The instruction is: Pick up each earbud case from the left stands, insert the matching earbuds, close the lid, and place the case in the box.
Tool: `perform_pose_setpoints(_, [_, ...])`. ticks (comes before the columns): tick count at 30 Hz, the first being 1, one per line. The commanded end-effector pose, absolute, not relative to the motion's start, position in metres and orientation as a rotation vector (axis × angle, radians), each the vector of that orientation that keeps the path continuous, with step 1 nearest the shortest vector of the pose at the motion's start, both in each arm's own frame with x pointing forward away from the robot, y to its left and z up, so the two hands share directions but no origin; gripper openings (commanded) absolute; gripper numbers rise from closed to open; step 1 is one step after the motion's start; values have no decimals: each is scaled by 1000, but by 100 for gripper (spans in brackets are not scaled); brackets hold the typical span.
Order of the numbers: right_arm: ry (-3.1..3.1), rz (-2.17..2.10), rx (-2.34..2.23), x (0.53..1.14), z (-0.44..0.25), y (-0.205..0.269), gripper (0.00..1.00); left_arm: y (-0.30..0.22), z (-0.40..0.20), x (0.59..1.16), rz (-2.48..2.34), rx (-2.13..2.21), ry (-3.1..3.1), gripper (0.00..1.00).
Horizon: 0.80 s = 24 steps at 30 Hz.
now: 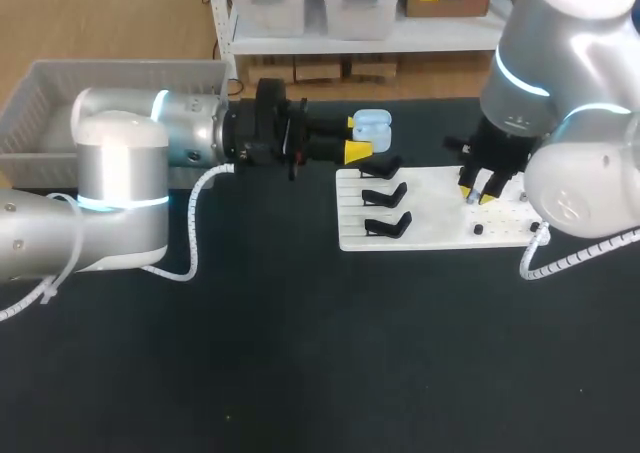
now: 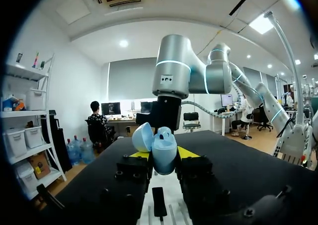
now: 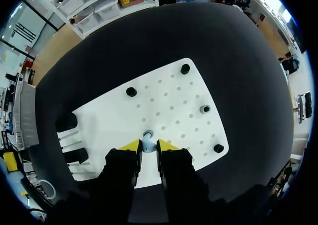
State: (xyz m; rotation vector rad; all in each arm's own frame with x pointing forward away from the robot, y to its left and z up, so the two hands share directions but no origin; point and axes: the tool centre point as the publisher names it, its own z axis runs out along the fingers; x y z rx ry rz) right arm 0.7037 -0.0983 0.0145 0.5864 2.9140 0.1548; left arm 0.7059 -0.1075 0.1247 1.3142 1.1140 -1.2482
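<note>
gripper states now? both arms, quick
Left gripper: closed on the earbud case, whose lid is open.
Right gripper: closed on a pale earbud down at the white board.

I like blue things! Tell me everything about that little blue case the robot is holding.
The earbud case is pale blue, rounded and smooth, like glossy plastic. Its lid is flipped open. The left pincer pinches it from both sides between yellow tips, holding it in the air above the table near the black stands. Nothing else touches it.
</note>
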Motion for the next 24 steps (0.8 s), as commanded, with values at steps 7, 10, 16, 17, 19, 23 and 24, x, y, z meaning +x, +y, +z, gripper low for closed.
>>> perform_pose_setpoints(7, [2882, 173, 569, 692, 47, -97, 0, -107, 124, 704, -1242, 1309, 1113, 0])
perform_pose_setpoints(10, [2871, 173, 539, 686, 68, -94, 0, -107, 124, 704, -1242, 1309, 1113, 0])
perform_pose_setpoints(16, [2887, 196, 445, 679, 122, -77, 0, -107, 124, 704, -1242, 1309, 1113, 0])
perform_pose_setpoints(17, [2894, 197, 427, 678, 131, -74, 0, -107, 124, 704, -1242, 1309, 1113, 0])
perform_pose_setpoints(19, [2912, 193, 386, 676, 148, -68, 0, -107, 124, 704, -1242, 1309, 1113, 0])
perform_pose_setpoints(23, [2966, 184, 293, 671, 178, -53, 0, -107, 124, 704, -1242, 1309, 1113, 0])
perform_pose_setpoints(24, [2987, 187, 269, 670, 185, -49, 0, -107, 124, 704, -1242, 1309, 1113, 0])
